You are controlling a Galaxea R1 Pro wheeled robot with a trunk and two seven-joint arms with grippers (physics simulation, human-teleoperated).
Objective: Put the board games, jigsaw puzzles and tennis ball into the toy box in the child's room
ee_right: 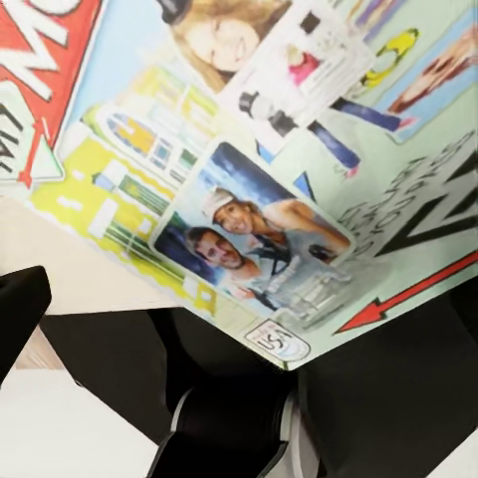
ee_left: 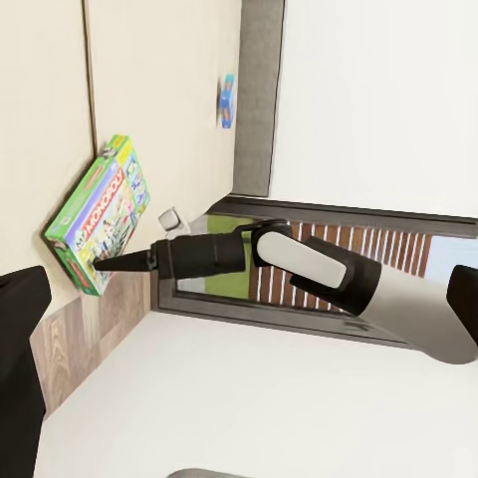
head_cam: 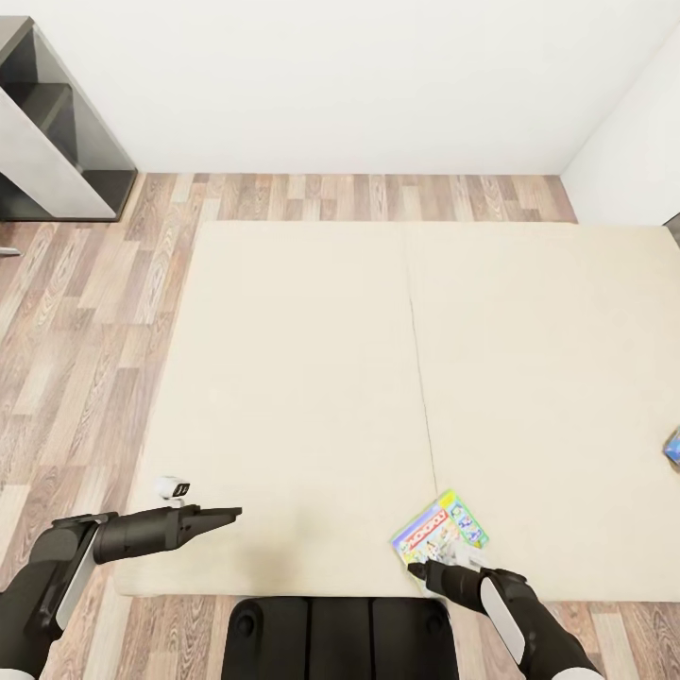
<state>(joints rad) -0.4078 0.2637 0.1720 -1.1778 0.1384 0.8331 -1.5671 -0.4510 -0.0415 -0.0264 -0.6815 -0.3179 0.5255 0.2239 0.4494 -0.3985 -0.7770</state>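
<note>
A Monopoly board game [head_cam: 440,533] lies on the cream bed [head_cam: 312,378] close to its near edge, across the middle seam. My right gripper [head_cam: 420,569] reaches from below that edge to the box's near corner; in the left wrist view its tip [ee_left: 100,265] touches the box [ee_left: 100,211]. The printed lid [ee_right: 249,169] sits very close in the right wrist view, with one dark finger [ee_right: 18,314] beside it and the jaws apart. A small blue board game [head_cam: 672,449] lies at the bed's far right edge. My left gripper [head_cam: 231,515] hovers open over the bed's near left corner.
A dark open shelf unit [head_cam: 57,142] stands at the back left against the white wall. Wood-plank floor [head_cam: 85,359] runs along the bed's left side and behind it. My black base [head_cam: 340,637] abuts the bed's near edge. A small white camera [head_cam: 173,487] sits on my left arm.
</note>
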